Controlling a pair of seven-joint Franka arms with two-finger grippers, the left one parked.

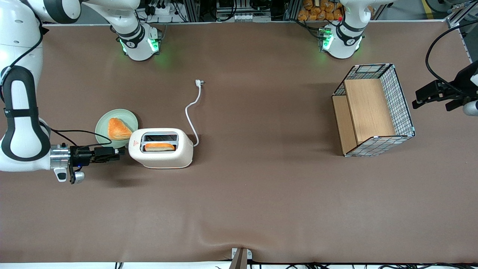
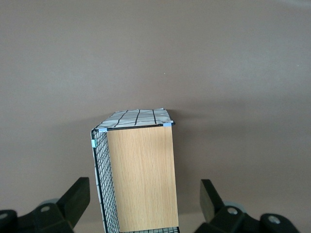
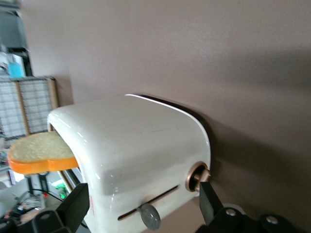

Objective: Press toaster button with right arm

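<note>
Right arm's gripper [image 1: 121,151], fingers spread and empty, sits tilted downward just off the toaster's [image 1: 161,148] narrow end, lever [image 3: 149,215] directly ahead between them.

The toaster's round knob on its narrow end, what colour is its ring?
Coppery bronze ring on the cream-white toaster, clearest in the right wrist view; the end effector sits beside that end.

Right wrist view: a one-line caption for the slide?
Open gripper faces the toaster end with its lever and knob; bread slice in one slot.

Front overhead; wrist cameras close (the right one slantwise).
</note>
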